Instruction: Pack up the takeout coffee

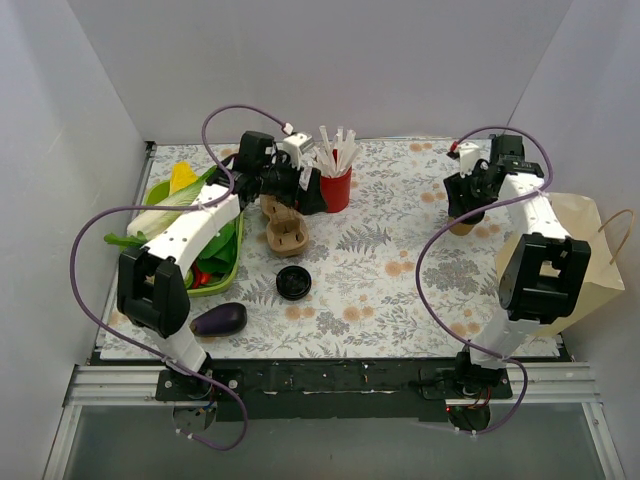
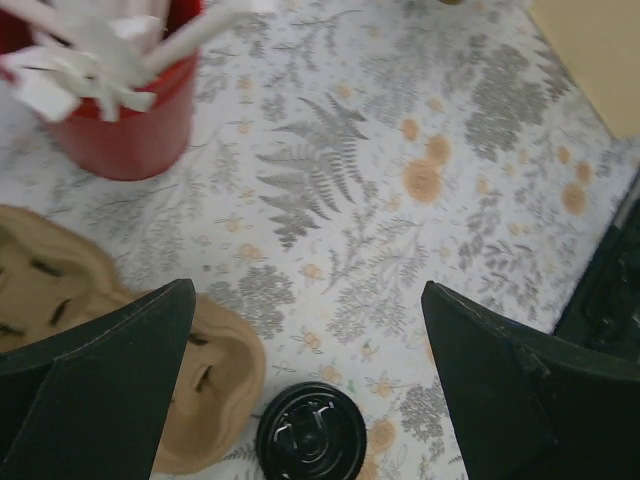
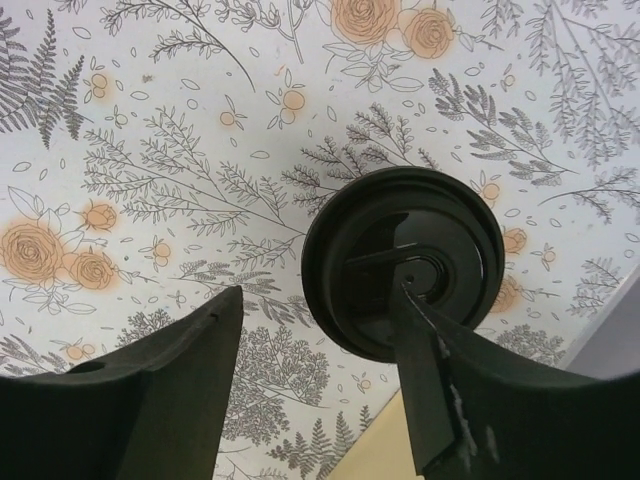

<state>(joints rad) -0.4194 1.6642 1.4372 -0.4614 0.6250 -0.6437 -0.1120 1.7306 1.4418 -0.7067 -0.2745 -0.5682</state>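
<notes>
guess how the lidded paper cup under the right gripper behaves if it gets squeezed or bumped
The takeout coffee looks like plain paper, so a hard squeeze would probably dent it. It stands narrow and upright, so a sideways knock may tip it. Its black lid looks glossy, likely slippery to pinch.

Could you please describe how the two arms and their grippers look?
The left arm and right arm have white links with black joints. A purple cable loops along each. The left gripper and right gripper have black, wedge-shaped fingers.
</notes>
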